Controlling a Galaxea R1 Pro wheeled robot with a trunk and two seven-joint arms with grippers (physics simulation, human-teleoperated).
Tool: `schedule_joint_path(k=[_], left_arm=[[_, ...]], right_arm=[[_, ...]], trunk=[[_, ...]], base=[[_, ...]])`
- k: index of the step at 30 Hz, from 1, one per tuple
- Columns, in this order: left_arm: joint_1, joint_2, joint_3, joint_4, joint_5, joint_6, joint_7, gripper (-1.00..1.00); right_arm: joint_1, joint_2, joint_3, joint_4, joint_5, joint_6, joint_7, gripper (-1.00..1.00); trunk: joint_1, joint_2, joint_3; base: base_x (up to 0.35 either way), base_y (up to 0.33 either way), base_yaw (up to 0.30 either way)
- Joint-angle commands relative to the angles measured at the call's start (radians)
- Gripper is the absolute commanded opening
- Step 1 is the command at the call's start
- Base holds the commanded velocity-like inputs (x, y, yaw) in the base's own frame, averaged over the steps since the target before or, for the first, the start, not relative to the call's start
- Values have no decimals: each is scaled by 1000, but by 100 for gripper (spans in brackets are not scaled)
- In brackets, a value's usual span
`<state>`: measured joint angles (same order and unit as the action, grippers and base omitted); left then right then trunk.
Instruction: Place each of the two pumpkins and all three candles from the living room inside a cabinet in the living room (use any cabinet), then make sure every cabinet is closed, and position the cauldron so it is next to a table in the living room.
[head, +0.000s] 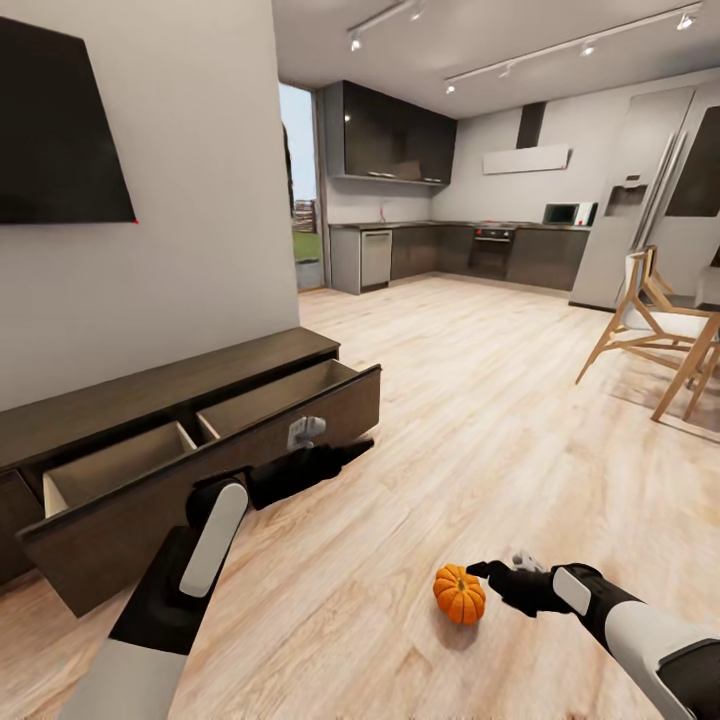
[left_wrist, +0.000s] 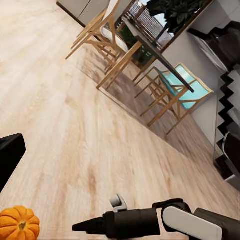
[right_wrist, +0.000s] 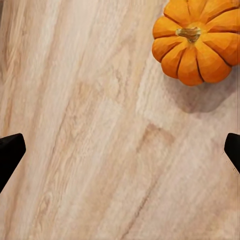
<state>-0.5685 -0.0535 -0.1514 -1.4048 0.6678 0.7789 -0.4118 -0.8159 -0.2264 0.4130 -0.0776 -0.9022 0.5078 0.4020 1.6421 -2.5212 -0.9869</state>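
Pumpkin lying on floor, just off right gripper's fingertips.

The pumpkin (head: 459, 593) is sitting stem-up on the wood floor (head: 480, 420), outside the right gripper (head: 494, 573), whose fingers are spread wide and holding nothing. Left gripper (head: 355, 446) is hovering by the cabinet (head: 150, 470), drawer open; its state I cannot tell.

A small orange pumpkin (head: 459, 593) with deep ribs and a short brown stem sits upright on the pale wood floor, near me and to my right. To the left, along the wall, the long dark-brown cabinet (head: 150, 400) has its wide drawer (head: 215, 480) pulled out, pale inside.
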Motion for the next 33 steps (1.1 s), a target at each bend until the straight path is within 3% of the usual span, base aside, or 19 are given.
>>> schedule_joint_path(k=[1,6,11,33], left_arm=[[-1,0,1,0,3,6,-1,100],[-1,0,1,0,2,8,-2,100],[-1,0,0,0,3,8,-2,100],[-1,0,1,0,3,8,-2,100]], right_arm=[[0,-1,9,-1,-7,-20,3,100],[0,-1,10,-2,-7,-105,4,100],[0,-1,10,-4,-6,-135,10,100],[0,-2,4,-6,-8,-140,8,100]], trunk=[[0,-1,-5],[2,-2,-24],[5,-3,-44],[15,-8,-159]], base=[[0,0,0],[0,0,0],[0,0,0],[0,0,0]])
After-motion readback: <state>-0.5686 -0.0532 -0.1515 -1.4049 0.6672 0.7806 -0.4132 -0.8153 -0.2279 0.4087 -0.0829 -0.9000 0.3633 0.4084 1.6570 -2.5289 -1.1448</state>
